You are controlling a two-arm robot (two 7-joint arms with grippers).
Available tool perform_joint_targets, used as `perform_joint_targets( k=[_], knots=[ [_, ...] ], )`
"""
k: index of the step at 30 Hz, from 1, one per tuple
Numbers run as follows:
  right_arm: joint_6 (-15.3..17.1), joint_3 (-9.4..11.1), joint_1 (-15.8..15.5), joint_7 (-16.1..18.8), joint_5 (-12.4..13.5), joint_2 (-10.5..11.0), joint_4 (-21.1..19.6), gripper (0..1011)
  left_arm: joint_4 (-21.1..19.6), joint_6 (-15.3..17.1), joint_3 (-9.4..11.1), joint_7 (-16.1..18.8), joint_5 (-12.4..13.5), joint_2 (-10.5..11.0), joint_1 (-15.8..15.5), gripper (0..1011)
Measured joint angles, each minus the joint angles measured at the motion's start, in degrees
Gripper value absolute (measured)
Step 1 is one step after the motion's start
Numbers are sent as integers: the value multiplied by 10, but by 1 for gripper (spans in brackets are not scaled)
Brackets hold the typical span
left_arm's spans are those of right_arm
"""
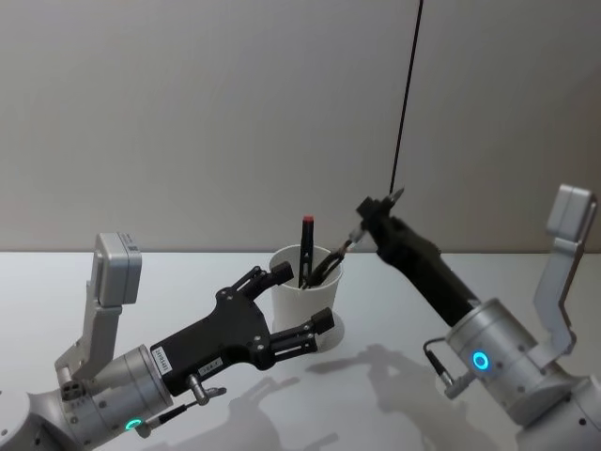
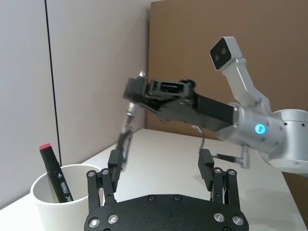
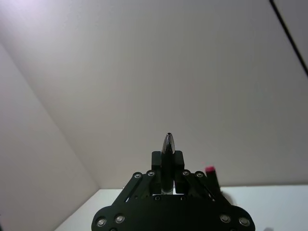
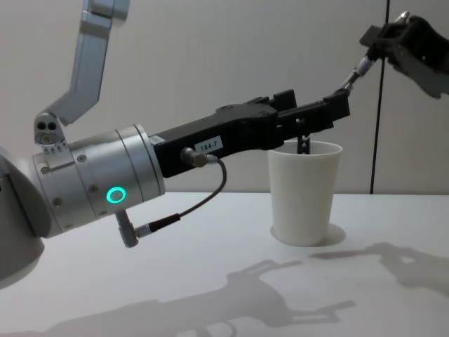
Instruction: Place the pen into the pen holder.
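Right now I'm seeing the cup (image 1: 303, 287) standing on the white table (image 1: 394, 413), about mid-scene, with a red-capped marker (image 1: 306, 246) leaning inside it. My left gripper (image 1: 299, 305) is reaching in from the near left, its fingers (image 1: 278, 273) spread wide beside the cup, nothing held. My right gripper (image 3: 168, 169) is hanging above and to the right of the rim, clenched on the pen (image 3: 167, 161). The pen is slanting down toward the cup's mouth; I can't tell whether its lower end is inside the rim.
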Motion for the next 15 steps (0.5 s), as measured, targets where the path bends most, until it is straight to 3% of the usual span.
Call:
perform_joint_targets(
  k=[15],
  knots=[
    [-80, -22, 86, -9, -98, -11, 90, 143, 0, 0, 0, 0, 0, 0, 0, 1001]
  ],
)
